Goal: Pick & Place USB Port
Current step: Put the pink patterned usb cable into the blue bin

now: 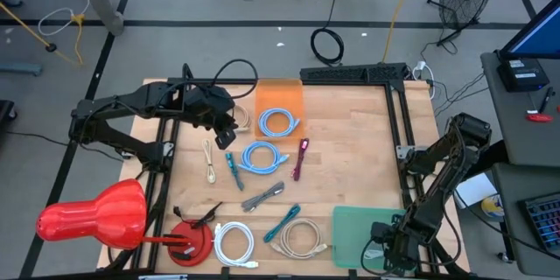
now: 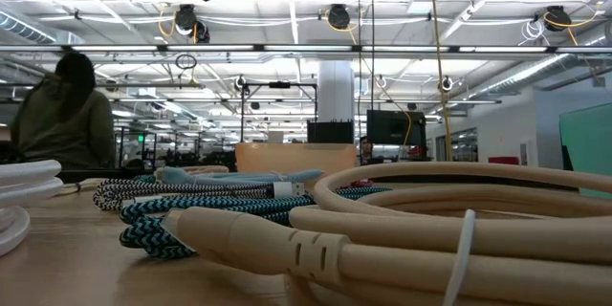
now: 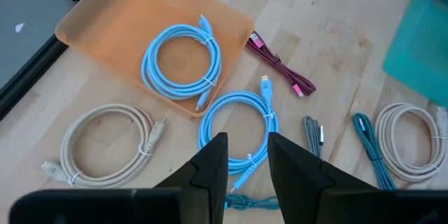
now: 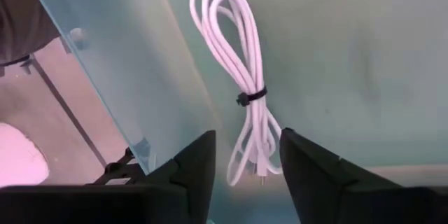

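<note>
Wooden table (image 1: 350, 157), orange tray (image 1: 278, 96), green tray (image 1: 354, 227), blue cable coil (image 1: 261, 158), beige coil (image 1: 297, 238), white coil (image 1: 234, 242)

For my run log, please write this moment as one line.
left gripper: open, over blue cable | right gripper: open, above white cable in green tray | orange tray: one blue coil

Bright overhead ceiling lights (image 2: 337, 16), blurred foreground cable (image 2: 402, 239).

No readable text, label, brand, number or sign shows in any view.
</note>
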